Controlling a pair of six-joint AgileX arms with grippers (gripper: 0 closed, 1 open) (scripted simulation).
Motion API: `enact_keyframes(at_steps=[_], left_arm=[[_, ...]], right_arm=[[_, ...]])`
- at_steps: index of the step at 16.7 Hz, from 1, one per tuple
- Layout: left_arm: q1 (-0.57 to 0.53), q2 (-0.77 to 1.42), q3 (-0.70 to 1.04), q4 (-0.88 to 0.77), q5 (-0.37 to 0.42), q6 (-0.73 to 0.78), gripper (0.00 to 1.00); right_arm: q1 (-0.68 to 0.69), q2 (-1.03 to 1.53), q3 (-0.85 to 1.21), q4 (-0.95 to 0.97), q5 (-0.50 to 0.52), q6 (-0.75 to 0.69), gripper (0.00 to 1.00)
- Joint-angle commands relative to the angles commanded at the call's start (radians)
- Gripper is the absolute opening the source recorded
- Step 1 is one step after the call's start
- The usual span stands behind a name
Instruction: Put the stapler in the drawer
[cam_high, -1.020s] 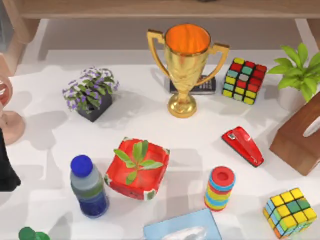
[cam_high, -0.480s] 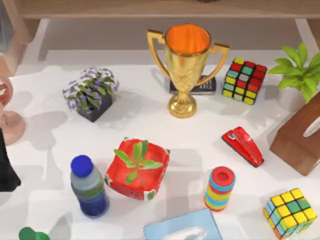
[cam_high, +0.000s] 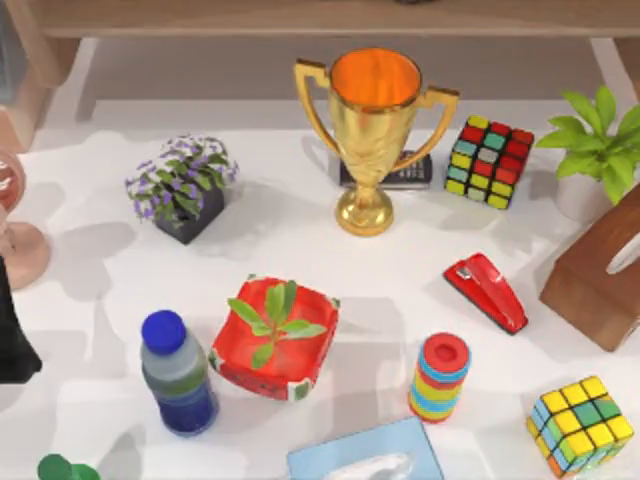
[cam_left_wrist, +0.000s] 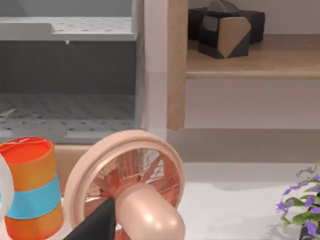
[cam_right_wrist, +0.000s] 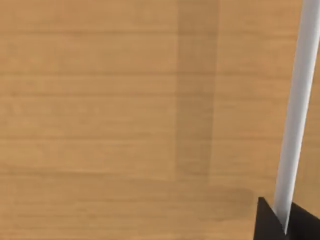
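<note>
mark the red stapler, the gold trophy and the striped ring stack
glossy red wedge-shaped stapler (cam_high: 487, 291), top view, middle of its red top.
shiny gold two-handled trophy (cam_high: 366, 212), top view, its round base.
striped stack of coloured rings (cam_high: 440, 377), top view, its side.

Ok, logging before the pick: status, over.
Left arm parked at the table's left edge. Stapler lies free on the table's right side, nothing gripping it. Ring stack and brown box near it.

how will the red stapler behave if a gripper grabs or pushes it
The stapler looks rigid, so it should hold its shape. Its glossy, sloping top may slip under a gripper. Lying low and flat on the table, it would probably slide, not roll or tip.
</note>
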Motion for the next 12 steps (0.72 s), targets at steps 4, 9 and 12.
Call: enact_keyframes(at_steps=[4, 9, 12], left_arm=[[0.000, 0.000, 0.000, 0.000, 0.000, 0.000, 1.00], [0.000, 0.000, 0.000, 0.000, 0.000, 0.000, 1.00], [0.000, 0.000, 0.000, 0.000, 0.000, 0.000, 1.00]], right_arm=[[-0.067, -0.042, -0.130, 0.079, -0.071, 0.007, 0.00], [-0.097, -0.062, -0.177, 0.113, -0.101, 0.006, 0.00], [-0.097, -0.062, -0.177, 0.113, -0.101, 0.006, 0.15]])
